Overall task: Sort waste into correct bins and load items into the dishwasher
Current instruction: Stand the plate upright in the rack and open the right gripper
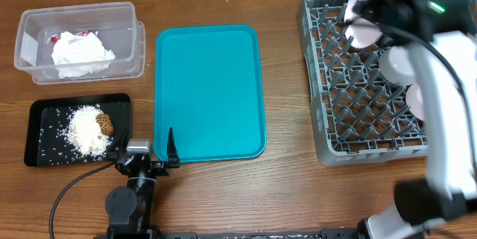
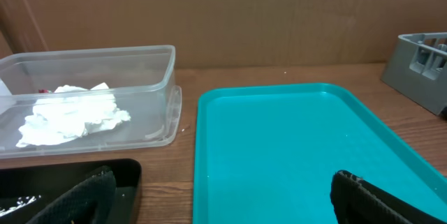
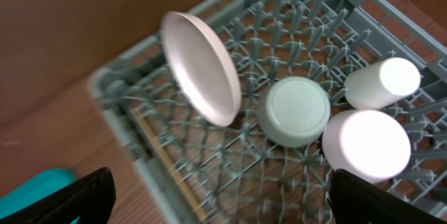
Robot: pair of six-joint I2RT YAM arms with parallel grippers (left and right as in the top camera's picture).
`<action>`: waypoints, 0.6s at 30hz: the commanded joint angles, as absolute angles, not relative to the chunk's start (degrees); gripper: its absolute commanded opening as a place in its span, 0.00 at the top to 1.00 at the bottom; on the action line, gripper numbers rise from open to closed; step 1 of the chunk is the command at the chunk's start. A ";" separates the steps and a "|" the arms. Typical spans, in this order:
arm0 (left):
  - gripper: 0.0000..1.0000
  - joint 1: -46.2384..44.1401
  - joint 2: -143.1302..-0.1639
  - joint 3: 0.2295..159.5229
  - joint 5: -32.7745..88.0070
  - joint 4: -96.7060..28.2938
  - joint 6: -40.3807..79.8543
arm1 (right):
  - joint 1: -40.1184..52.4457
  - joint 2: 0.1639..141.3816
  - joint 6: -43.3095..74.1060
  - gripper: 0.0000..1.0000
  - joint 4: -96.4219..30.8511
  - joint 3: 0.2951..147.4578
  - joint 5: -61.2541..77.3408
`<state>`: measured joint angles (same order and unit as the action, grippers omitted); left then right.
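— How does your left side look?

— My left gripper (image 2: 222, 177) stands wide open, nothing between its fingers. One finger hangs over the near edge of the flat teal plastic tray (image 2: 293, 133), the other over a corner of the shallow black rectangular tray (image 1: 37, 120). Ahead of it and to the left I see the clear plastic rectangular tub (image 2: 164, 77). The crumpled white paper napkins (image 2: 70, 116) lie inside, with a bit of red crinkled wrapper (image 1: 56, 38) showing behind them. Just left of the gripper, in the black tray, the white rice-like crumbs (image 1: 83, 133) are heaped, and the small brown food lump (image 1: 106, 124) sits on them.

— And the right?

— My right gripper (image 3: 220, 182) is spread wide too and holds nothing. It hovers above the large square grey plastic dish rack (image 3: 112, 98). Ahead of it the pale pinkish round dish (image 3: 202, 67) stands on edge, tilted, among the pegs. To the right of that the round grey-rimmed bowl (image 3: 297, 111) lies upside down, with the small white cup (image 3: 384, 83) just beyond. Another round white piece (image 3: 367, 144) touches the bowl, nearer to me; what it is I cannot tell
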<state>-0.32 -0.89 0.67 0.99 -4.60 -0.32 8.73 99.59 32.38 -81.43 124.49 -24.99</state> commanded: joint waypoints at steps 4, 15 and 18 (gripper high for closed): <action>0.00 0.08 -0.25 0.27 0.47 -4.38 0.01 | 8.95 90.11 32.99 0.00 -87.61 125.69 -15.25; 0.00 0.08 -0.25 0.27 0.47 -4.38 0.01 | 9.06 76.79 34.41 0.00 -96.09 113.16 -12.32; 0.00 0.10 -0.25 0.27 0.47 -4.38 0.01 | 9.06 69.32 34.54 0.00 -92.60 103.83 -11.14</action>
<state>-0.32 -0.89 0.67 0.99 -4.54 -0.32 8.73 76.01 33.87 -94.37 109.49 -13.02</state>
